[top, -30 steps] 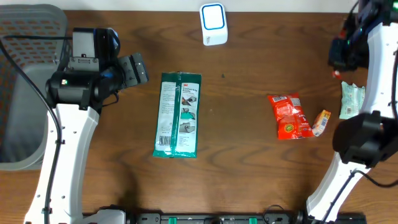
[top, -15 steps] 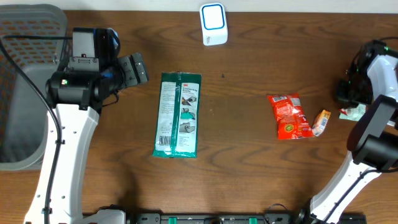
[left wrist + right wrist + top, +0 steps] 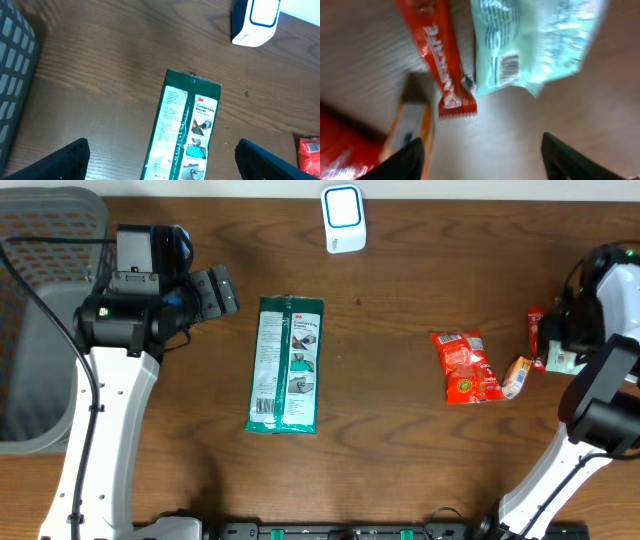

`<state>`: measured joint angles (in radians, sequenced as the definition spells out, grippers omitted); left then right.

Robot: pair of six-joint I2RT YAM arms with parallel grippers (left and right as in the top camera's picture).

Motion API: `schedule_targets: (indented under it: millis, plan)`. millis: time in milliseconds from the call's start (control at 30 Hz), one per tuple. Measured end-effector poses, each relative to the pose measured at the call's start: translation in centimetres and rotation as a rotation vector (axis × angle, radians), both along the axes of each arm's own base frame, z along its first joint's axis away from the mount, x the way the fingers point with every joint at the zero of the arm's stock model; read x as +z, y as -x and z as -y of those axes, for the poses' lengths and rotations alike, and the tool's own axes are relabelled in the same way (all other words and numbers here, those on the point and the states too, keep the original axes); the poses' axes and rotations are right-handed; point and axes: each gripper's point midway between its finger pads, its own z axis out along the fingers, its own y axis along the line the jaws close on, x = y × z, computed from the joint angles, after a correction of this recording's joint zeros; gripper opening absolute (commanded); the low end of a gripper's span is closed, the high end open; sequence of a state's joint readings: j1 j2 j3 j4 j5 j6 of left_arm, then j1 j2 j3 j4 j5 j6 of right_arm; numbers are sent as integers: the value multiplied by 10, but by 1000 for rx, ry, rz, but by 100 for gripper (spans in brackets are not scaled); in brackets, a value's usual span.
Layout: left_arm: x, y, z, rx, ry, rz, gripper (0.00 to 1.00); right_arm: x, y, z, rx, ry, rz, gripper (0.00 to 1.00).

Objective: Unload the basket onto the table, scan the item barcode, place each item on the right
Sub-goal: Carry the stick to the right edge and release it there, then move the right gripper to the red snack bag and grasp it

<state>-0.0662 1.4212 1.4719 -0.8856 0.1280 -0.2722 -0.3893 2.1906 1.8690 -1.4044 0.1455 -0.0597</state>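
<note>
Right end effector (image 3: 489, 159) hangs at the right edge of the worktop (image 3: 390, 430) with its fingers spread fairly wide and nothing between them. Just beyond them lies a pale green packet (image 3: 530, 45), its barcode (image 3: 507, 65) facing up. A red bar wrapper (image 3: 442, 65) lies touching the packet's side. A small orange packet (image 3: 412, 125) and a red snack bag (image 3: 466, 366) lie a little further in. The left end effector (image 3: 226, 290) is open wide and empty, near a green glove pack (image 3: 286, 364) lying flat. A white and blue scanner (image 3: 343, 218) stands at the far edge, well apart from the packet. A grey basket (image 3: 40, 240) sits at the left.
</note>
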Motion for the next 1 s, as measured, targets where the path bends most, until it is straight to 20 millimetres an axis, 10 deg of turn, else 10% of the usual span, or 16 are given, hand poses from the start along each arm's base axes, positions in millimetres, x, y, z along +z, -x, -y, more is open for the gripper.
schedule_targets:
  millis: [200, 500, 800, 1000]
  plan:
    - [0, 0, 0, 0, 0, 0, 93, 51, -27, -26, 16, -97, 112, 78]
    - [0, 0, 0, 0, 0, 0, 93, 60, -40, -89, 100, -325, 163, 74]
    - [0, 0, 0, 0, -1, 0, 93, 54, -42, -138, 222, -368, 127, 73]
    - [0, 0, 0, 0, 0, 0, 93, 15, -33, -162, 299, -333, 52, 73]
